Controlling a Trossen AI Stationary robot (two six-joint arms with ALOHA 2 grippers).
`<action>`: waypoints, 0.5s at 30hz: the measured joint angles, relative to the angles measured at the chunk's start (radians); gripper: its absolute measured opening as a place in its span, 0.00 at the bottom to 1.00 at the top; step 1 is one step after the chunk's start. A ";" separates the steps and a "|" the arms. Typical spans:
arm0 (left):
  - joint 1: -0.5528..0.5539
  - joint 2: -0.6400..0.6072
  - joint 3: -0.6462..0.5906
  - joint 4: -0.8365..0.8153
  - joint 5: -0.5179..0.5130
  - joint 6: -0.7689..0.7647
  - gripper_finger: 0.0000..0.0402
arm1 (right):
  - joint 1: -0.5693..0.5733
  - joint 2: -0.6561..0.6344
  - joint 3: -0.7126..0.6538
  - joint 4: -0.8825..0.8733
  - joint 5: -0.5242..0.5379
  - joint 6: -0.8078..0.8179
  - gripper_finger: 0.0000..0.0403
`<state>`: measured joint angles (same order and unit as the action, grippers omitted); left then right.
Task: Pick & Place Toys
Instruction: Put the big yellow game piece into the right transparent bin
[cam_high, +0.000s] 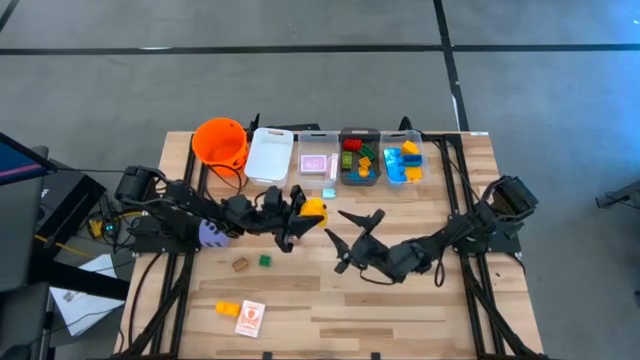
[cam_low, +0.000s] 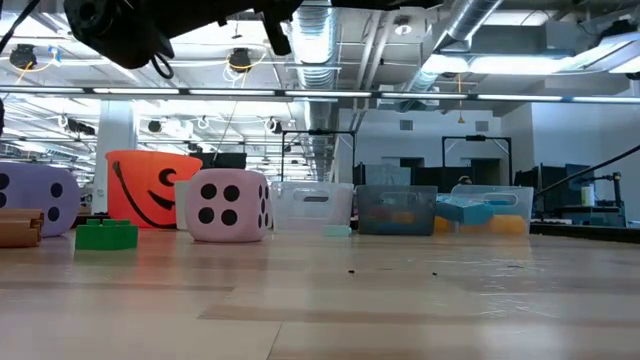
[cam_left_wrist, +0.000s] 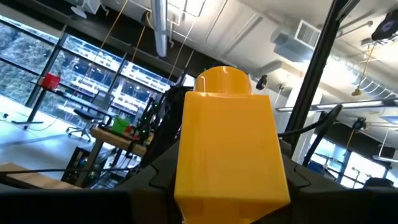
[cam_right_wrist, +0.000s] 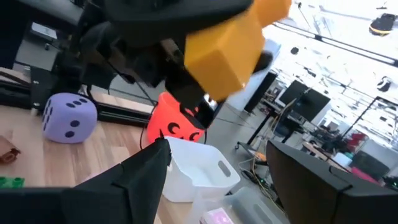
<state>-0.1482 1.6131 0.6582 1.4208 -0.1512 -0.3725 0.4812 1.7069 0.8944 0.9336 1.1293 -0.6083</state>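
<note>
The left end effector (cam_high: 306, 212) is gripping a yellow brick (cam_high: 314, 208) between its fingers and holding it up off the table, near the table's middle and just short of the row of bins along the far edge. In the left wrist view the yellow brick (cam_left_wrist: 227, 143) is standing upright, its single round stud uppermost, filling the space between the dark fingers. The left arm is reaching in high from the table's left edge, stretched nearly flat above the wood.

The right end effector (cam_high: 358, 238) is hanging with its fingers spread wide and nothing between them, a little toward the near side of the table's centre, aimed toward the left end effector. Its arm is running back to the right edge.

A purple die (cam_high: 213, 234) is lying under the left arm, toward the left edge, and a pink die (cam_low: 230, 205) is standing to its right. A green brick (cam_high: 265, 261) and a brown piece (cam_high: 240, 264) are lying apart on the wood, and an orange brick (cam_high: 228, 309) and a card (cam_high: 250, 317) are sitting near the near-left corner.

The orange bucket (cam_high: 221, 142), at the far edge, is showing a black jack-o'-lantern face. I cannot read any writing anywhere.
</note>
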 joint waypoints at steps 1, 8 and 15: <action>0.001 0.000 0.000 -0.002 -0.002 0.000 0.32 | -0.001 0.001 0.000 0.016 -0.005 -0.015 0.66; 0.011 0.001 0.000 -0.014 -0.044 -0.014 0.32 | -0.007 0.000 0.000 0.076 -0.042 -0.131 0.66; 0.026 0.001 0.000 -0.014 -0.049 -0.096 0.32 | -0.006 0.000 0.000 0.077 -0.085 -0.215 0.66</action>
<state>-0.1219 1.6138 0.6579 1.4063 -0.1997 -0.4689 0.4755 1.7073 0.8948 1.0104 1.0443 -0.8236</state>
